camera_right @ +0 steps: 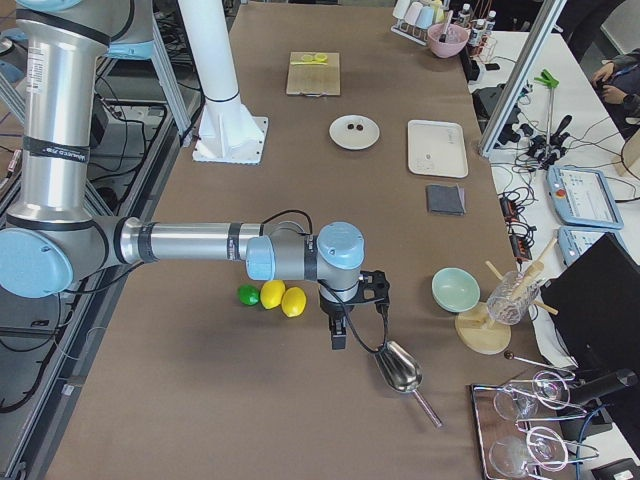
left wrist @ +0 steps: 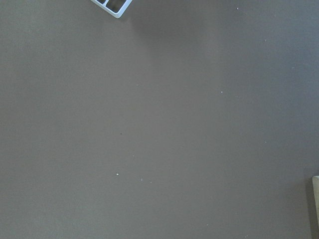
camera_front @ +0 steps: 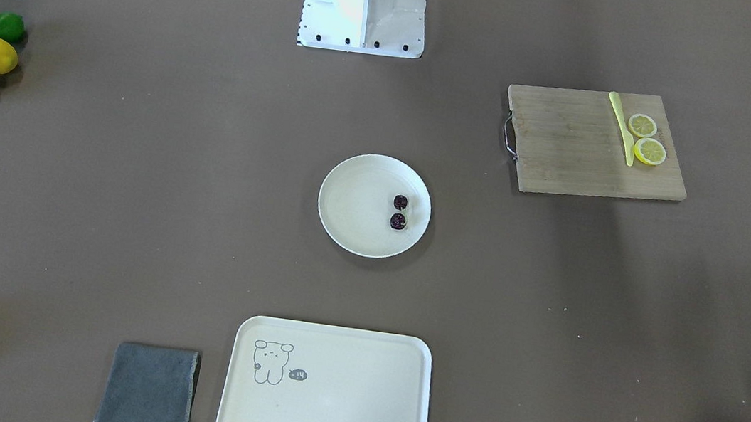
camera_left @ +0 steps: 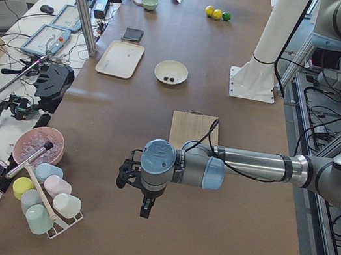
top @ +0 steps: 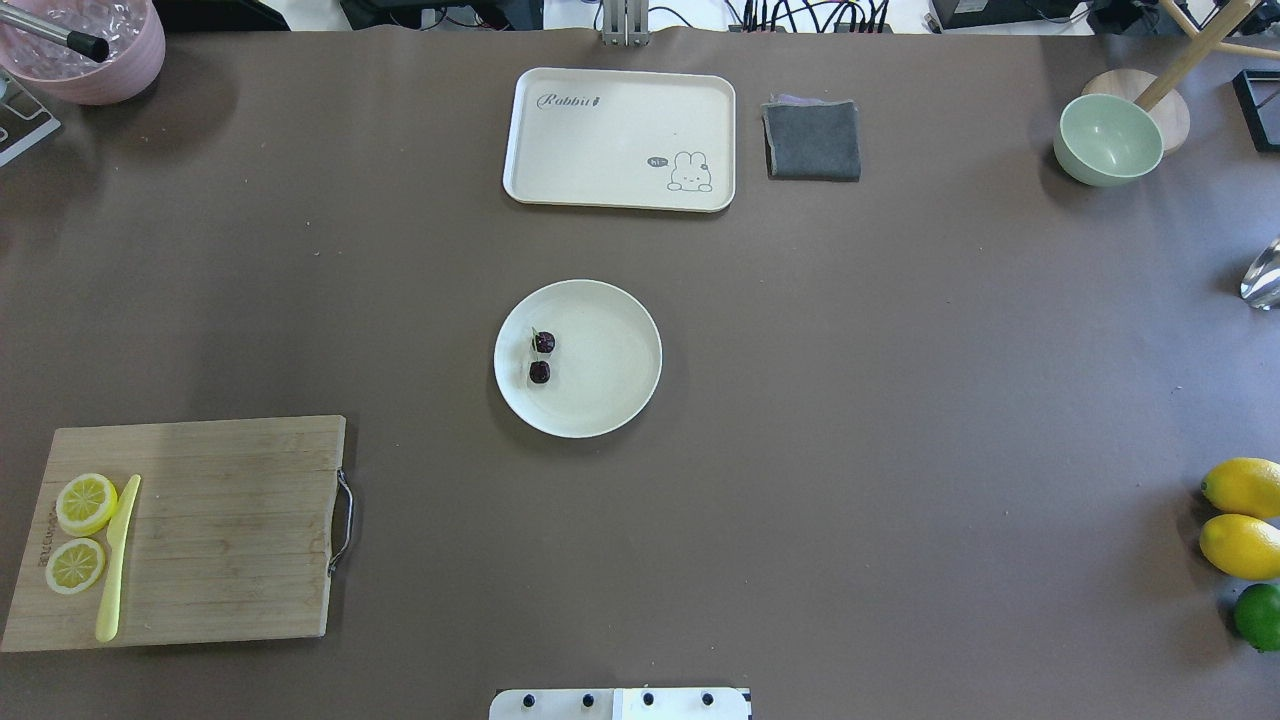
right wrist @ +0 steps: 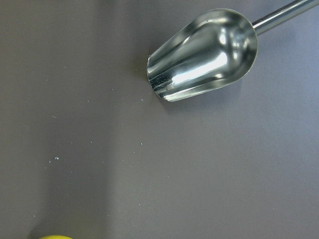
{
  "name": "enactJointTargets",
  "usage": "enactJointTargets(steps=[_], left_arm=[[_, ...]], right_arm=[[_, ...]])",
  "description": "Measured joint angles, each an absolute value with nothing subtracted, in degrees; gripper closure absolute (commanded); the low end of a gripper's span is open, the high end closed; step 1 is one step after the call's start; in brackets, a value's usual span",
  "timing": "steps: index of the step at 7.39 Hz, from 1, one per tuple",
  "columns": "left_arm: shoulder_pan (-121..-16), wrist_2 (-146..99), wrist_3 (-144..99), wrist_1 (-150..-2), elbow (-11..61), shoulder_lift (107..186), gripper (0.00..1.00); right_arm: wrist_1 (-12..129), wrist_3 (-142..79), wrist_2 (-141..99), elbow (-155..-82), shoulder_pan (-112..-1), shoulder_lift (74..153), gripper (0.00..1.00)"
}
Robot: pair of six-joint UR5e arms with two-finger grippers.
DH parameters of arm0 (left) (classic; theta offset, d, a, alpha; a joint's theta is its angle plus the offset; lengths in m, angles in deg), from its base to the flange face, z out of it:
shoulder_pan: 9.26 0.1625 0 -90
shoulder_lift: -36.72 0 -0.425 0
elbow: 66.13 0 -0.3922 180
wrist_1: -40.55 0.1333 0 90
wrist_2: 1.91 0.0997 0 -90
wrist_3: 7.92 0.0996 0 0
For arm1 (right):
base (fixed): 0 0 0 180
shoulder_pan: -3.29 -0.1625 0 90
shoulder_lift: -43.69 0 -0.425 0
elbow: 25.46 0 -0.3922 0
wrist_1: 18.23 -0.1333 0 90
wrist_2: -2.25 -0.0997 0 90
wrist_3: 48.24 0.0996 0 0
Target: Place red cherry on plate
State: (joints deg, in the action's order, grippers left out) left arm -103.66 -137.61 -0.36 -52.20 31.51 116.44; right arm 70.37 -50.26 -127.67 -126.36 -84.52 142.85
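Note:
The red cherry (camera_front: 400, 212), a pair of tiny dark maroon fruits, lies on the plate (camera_front: 354, 208), off-centre toward the robot's left. From overhead the cherry (top: 541, 357) sits in the left part of the cream plate (top: 605, 360) at mid-table. No gripper is near it. My left gripper (camera_left: 142, 203) hangs over bare table at the table's left end, seen only from the side. My right gripper (camera_right: 339, 335) hangs at the right end near the lemons, also seen only from the side. I cannot tell whether either is open or shut.
A cutting board (top: 230, 530) with lemon slices (top: 85, 503) and a yellow knife lies at the front left. The bear tray (top: 620, 135) and a grey cloth (top: 812, 140) lie at the far side. Two lemons (top: 1243, 515), a lime and a metal scoop (right wrist: 204, 55) are at the right.

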Motion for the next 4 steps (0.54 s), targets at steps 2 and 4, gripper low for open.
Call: enactJointTargets(steps=[2,4], left_arm=[[-103.66,-137.65,-0.36,-52.18,31.58,116.44,0.02],[-103.66,-137.61,-0.36,-52.17,31.59,116.44,0.02]], right_arm=[[70.37,-50.26,-127.96,-126.36,-84.51,142.89,0.00],[70.37,-50.24,-128.08,-126.36,-84.51,142.92,0.00]])
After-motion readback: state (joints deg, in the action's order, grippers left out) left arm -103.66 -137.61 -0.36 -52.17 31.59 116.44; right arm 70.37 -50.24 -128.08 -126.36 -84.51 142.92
